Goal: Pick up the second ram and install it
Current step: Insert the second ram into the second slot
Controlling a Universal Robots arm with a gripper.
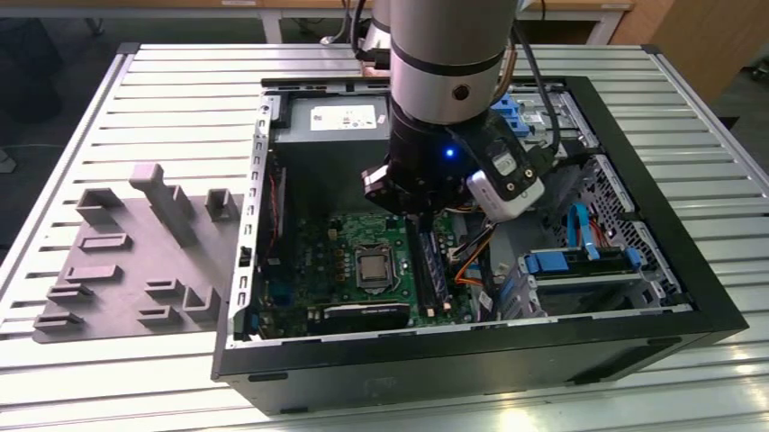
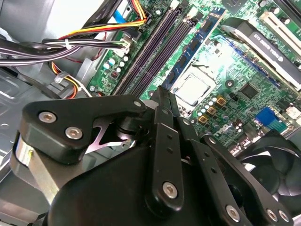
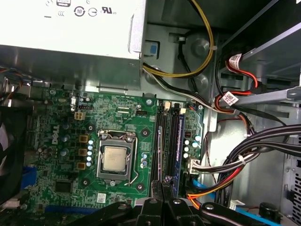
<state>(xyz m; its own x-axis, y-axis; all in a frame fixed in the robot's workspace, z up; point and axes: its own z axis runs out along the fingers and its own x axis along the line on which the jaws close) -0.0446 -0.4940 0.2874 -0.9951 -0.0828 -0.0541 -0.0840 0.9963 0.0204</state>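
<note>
Arm reaches down into the open PC case [image 1: 481, 382] on the slatted desk [image 1: 180, 81]. Tool [image 2: 162, 92] sits low over the green mobo [image 3: 61, 141], just to the exterior view's right of the CPU socket [image 3: 115, 157].

The second ram [image 2: 194, 44], blue w/ dark chips, stands along the black slots [image 2: 151, 52] on their CPU side. In the second wrist view it runs straight up to the tool's tips. Fingers are drawn close together, seemingly pinching the stick's top edge. Can't tell if it's fully seated.

An other blue stick [image 3: 180, 141] stands on the slots' opposite side, twd the cables [image 3: 263, 141]. PSU [image 3: 70, 42] lies at the far end of the case, beyond the mobo. A grey fixture tray [image 1: 108, 270] rests on the desk, left of the case in the exterior view and well apart from the tool.
</note>
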